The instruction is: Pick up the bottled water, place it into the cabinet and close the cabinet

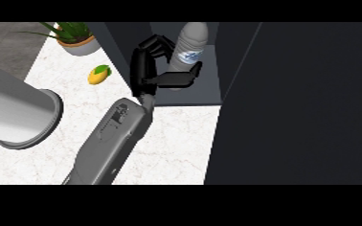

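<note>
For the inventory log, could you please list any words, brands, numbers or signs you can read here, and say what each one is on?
Water bottle label: blue and white print, too blurred to read.
Forearm panel: markings, but no legible text.
Potted plant, mango, cabinet: no text visible.

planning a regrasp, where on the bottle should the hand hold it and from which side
Grip the bottle around its mid-body at the label, coming from its left as the hand does now: it stands upright inside the cabinet, whose wall blocks its right.
</note>
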Available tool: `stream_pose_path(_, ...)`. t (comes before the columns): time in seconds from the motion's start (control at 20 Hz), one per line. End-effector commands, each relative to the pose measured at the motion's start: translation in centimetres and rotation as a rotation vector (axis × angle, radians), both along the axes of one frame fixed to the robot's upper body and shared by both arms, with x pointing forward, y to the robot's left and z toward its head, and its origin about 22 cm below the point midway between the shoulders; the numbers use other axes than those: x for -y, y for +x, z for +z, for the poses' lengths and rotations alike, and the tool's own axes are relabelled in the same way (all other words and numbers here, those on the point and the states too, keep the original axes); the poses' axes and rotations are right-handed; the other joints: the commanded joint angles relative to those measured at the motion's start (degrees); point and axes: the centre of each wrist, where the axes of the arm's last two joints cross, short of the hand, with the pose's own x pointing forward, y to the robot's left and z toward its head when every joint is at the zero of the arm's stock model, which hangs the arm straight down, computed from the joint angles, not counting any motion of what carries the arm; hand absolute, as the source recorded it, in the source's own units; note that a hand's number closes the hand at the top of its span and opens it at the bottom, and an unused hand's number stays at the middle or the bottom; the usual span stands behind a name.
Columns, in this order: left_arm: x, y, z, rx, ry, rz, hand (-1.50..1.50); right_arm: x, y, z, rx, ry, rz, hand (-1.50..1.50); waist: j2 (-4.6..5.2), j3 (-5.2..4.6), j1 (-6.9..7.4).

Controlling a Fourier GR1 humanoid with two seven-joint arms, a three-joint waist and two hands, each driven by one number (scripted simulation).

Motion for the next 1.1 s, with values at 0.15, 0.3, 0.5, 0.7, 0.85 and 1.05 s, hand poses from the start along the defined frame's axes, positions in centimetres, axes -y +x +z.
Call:
stream_pose_path(0.15,0.1,3.5,-0.1,-0.052,0.066,0.065,1.5,1.2,-1.5,2.4,0.041,0.01,-0.005,-1.5,0.21,-0.03,-0.34)
stream_pose_path(0.3,-0.1,4.3,-1.6,-0.071,0.12,0.111,1.5,0.9,-1.8,2.2,0.061,0.018,0.036,-1.5,0.33,-0.02,-1.1)
stream_pose_path(0.5,-0.3,5.0,-2.4,-0.065,0.183,0.134,1.5,0.4,-1.1,0.7,0.047,0.016,0.011,-1.5,0.35,0.0,-0.96)
stream_pose_path(0.7,-0.2,5.4,-3.3,-0.092,0.3,0.183,1.5,0.0,-0.3,0.7,0.054,0.029,0.011,-1.5,0.4,-0.01,-0.7)
stream_pose_path(0.85,-1.0,6.3,-3.3,-0.128,0.319,0.207,1.5,0.4,-1.8,1.4,0.05,0.023,0.032,-1.5,0.57,-0.05,-1.72)
stream_pose_path(1.05,-0.9,6.1,-4.1,-0.151,0.32,0.241,1.5,0.6,-1.0,0.9,0.046,0.019,0.028,-1.5,0.55,-0.02,-1.44)
